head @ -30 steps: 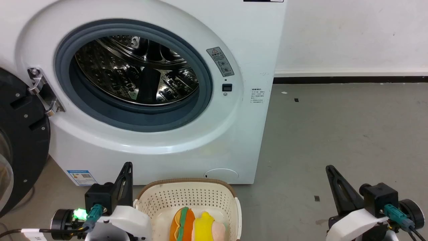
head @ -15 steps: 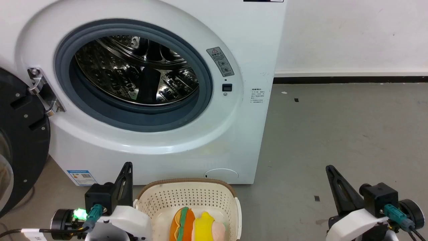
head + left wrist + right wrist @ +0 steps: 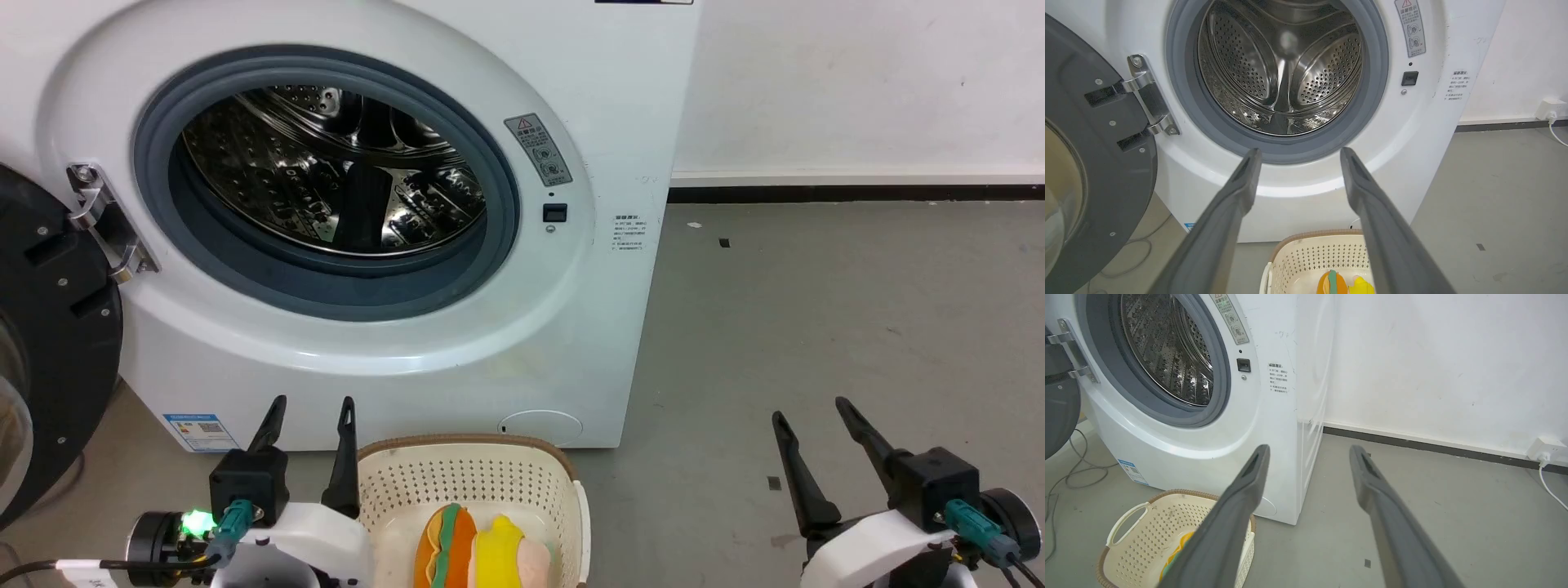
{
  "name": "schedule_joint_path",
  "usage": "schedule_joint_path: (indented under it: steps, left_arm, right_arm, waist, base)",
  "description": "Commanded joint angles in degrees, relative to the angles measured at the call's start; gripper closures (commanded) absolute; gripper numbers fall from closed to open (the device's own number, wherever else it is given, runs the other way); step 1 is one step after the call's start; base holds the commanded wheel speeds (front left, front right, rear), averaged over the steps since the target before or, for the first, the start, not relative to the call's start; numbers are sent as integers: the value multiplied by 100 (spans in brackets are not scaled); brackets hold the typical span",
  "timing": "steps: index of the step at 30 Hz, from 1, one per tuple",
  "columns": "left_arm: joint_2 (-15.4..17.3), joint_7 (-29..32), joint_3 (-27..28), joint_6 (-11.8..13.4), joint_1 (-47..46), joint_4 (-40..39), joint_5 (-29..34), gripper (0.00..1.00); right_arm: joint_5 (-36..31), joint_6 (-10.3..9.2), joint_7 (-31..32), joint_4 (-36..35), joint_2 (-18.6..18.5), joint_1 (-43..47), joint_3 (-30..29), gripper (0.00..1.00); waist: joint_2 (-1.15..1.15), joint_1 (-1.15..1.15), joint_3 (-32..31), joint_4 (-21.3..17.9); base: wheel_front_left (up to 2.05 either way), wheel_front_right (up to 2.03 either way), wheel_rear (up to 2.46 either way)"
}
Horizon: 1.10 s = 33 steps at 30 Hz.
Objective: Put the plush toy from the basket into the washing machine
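Observation:
The plush toy, striped orange, green, yellow and pale pink, lies in the cream basket on the floor in front of the washing machine. Its dark door hangs open at the left, showing the steel drum. My left gripper is open, just left of the basket rim and holding nothing. My right gripper is open over bare floor, well to the right of the basket. The left wrist view has the drum ahead and the basket with the toy below the fingers.
Grey floor stretches right of the washer to a white wall with a dark skirting. A wall socket with a white cable sits low on that wall. Loose cables lie on the floor at the washer's left.
Both grippers have opened: each pair of fingers, together before, now stands spread. The arms, basket and toy stay where they were.

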Motion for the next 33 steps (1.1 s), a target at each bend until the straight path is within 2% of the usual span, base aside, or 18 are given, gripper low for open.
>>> schedule_joint_path:
  steps: [1,17,33]
  left_arm:
    - [1,-77,-36,55,-35,35,-33,0]
    - [2,-257,-158,122,-413,534,-127,0]
    - [19,-439,-306,6,-1360,1997,-277,0]
  right_arm:
    - [56,0,-63,-27,0,1,-52,0]
    - [179,-1,-241,-103,0,-126,-213,0]
    - [361,-2,-432,-273,0,-513,-318,0]
  waist:
    - [0,0,9,-1]
    - [0,0,310,-26]
    - [0,0,1134,-183]
  base:
    - [0,0,0]
    - [0,0,0]
    - [0,0,0]
